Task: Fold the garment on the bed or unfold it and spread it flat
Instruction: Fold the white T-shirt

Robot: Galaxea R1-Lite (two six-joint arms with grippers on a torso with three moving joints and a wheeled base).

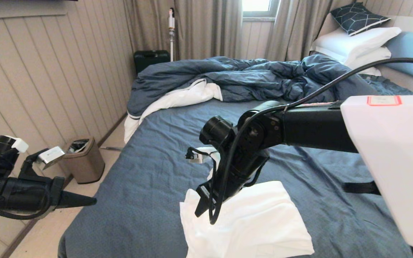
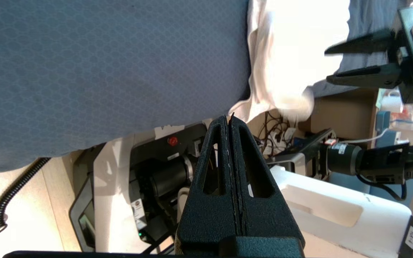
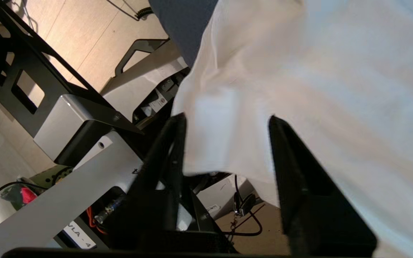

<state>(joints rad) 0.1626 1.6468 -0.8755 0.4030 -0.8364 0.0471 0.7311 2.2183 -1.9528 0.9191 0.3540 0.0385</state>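
**With its fingers apart, the right gripper hangs over the garment's edge**

While the left gripper (image 2: 229,123) sits parked off the bed's (image 1: 149,179) left side, fingers pressed together and holding nothing, the right gripper (image 1: 201,202) is the one at work, angled down at the near foot of the bed. The white garment (image 1: 253,222) lies there loosely rumpled, one edge spilling over the mattress end. That overhang looks like the reason for the approach: a loose hem is easier to pinch than flat cloth.

From the head, the arm hides all but one fingertip. The right wrist view fills that in: fingers spread, a flap of garment (image 3: 299,89) drooping between them, not clamped. The left wrist view adds a side-on look at the right gripper (image 2: 330,64), fingers apart beside the cloth.
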